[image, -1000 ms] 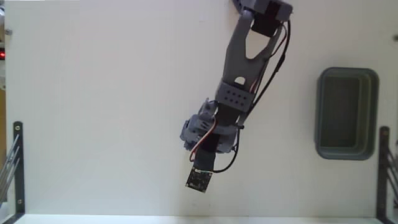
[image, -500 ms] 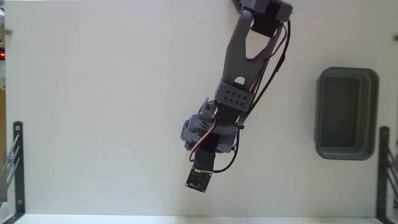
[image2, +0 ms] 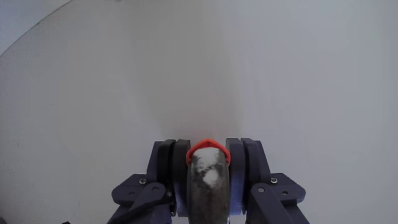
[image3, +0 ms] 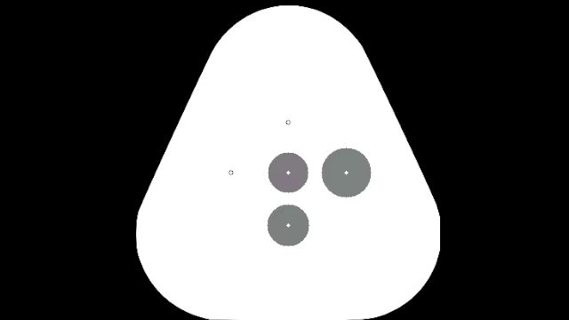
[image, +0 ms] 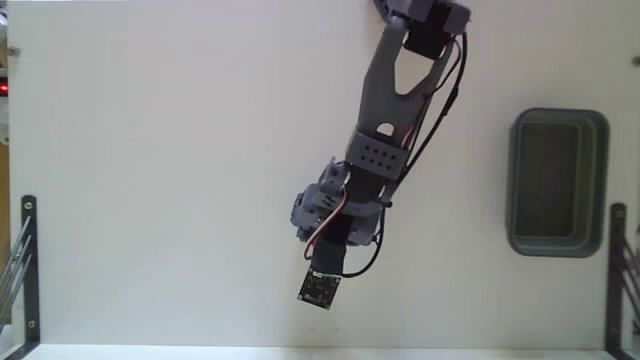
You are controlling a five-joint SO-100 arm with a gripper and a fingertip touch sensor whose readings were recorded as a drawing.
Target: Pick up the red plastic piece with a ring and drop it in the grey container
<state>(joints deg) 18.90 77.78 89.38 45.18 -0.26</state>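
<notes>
In the wrist view my gripper [image2: 208,154] is shut on the red plastic piece with a ring [image2: 208,146]. Its red-orange loop pokes out between the two dark fingers [image2: 175,163], and the greyish rounded part runs back toward the camera. Only plain white table lies beyond it. In the fixed view the grey arm [image: 385,120] reaches down from the top edge to the table's middle, and the wrist and its camera board hide the gripper and the piece. The grey container [image: 558,116] stands near the right edge, well to the right of the wrist, with nothing visible inside.
Black metal brackets stand at the lower left [image: 28,270] and lower right [image: 616,270] edges of the white table [image: 160,150] in the fixed view. The arm's cables [image: 440,110] loop along its right side.
</notes>
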